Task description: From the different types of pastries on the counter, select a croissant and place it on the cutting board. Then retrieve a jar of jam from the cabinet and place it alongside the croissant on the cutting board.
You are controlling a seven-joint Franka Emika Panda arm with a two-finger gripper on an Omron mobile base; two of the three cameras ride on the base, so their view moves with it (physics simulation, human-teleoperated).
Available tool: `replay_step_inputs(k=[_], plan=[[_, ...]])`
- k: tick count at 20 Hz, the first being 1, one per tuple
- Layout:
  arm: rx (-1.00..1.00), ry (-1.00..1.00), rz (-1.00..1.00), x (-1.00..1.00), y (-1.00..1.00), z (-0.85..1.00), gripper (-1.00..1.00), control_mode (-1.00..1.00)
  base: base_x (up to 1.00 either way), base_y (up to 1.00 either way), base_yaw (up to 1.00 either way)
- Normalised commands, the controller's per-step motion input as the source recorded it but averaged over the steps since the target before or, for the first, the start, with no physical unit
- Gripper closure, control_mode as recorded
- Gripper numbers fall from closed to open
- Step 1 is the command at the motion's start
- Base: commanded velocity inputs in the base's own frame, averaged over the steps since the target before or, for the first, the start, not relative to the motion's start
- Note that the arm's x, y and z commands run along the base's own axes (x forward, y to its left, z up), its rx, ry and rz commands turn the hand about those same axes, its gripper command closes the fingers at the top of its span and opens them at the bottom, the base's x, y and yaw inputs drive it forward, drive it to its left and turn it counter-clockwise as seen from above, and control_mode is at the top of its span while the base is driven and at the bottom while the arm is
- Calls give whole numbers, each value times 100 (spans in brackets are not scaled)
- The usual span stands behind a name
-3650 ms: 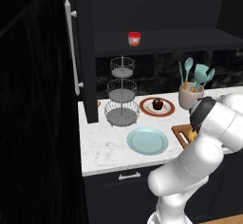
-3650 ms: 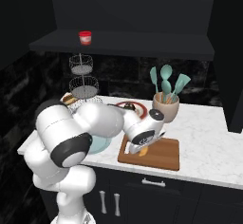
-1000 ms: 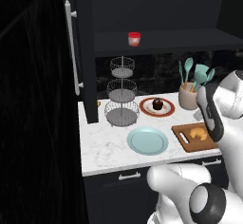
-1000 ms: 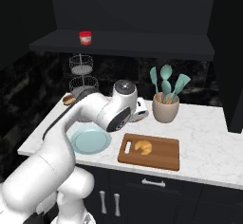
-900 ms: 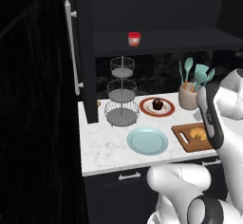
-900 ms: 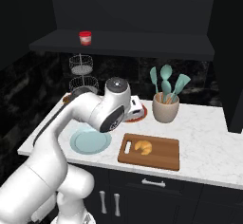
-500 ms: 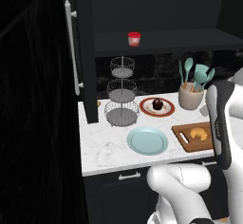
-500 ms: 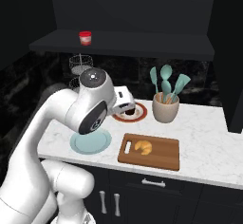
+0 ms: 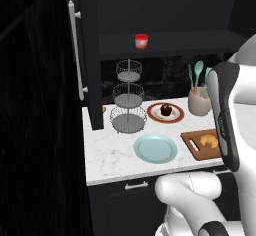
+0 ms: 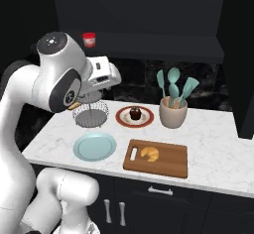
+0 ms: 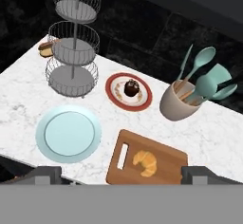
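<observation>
1. Croissant (image 9: 210,140) lies on the cutting board (image 9: 196,146) at the right side of the white desk (image 9: 107,155) in the left base view. A round light-blue plate (image 9: 155,148) sits just beside the board. Behind it is a red-rimmed plate (image 9: 152,113) with a dark chocolate pastry (image 9: 166,111) on it. A wire basket stand (image 9: 128,103) with three levels stands near the open cabinet door (image 9: 86,55) with its silver bar handle (image 9: 76,49). The jar of jam (image 9: 141,41) with its red lid stands up on the dark cabinet shelf (image 9: 170,44). A beige crock (image 9: 199,101) holds teal spoons.

2. In the right base view, the croissant (image 10: 149,153) rests near the middle of the cutting board (image 10: 173,162), close to the slot handle. The light-blue plate (image 10: 95,146) is to the left of the board, apart from it. The chocolate pastry (image 10: 135,113) sits on its plate behind the board. The jar of jam (image 10: 89,39) is high on the shelf, above the white arm. The arm's hand is up in the air in front of the basket stand (image 10: 90,115). I cannot tell how wide the pincer is from here.

3. In the hand view, the pincer (image 11: 121,175) is wide open and holds nothing. Its two dark tips stand far apart at the bottom. Below are the croissant (image 11: 146,163) on the cutting board (image 11: 166,159), the light-blue plate (image 11: 69,134), the chocolate pastry (image 11: 132,87), the crock (image 11: 176,105) and the basket stand (image 11: 72,58). Another small pastry (image 11: 46,49) lies behind the stand.
</observation>
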Motion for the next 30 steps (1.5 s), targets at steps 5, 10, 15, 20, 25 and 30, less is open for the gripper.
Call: replay_step_inputs(k=[5,10,15,20,25,30], plan=[[-9,-7,-9,10,52,85,-100,-100,0,0,0],[-2,-1,-9,34,50,45,-100,-100,0,0,0],[-1,-17,-3,54,35,-4,-100,-100,0,0,0],[-1,-11,-4,60,34,1,-100,-100,0,0,0],[0,-7,-3,59,26,5,-100,-100,0,0,0],[0,-2,-5,41,28,36,-100,-100,0,0,0]])
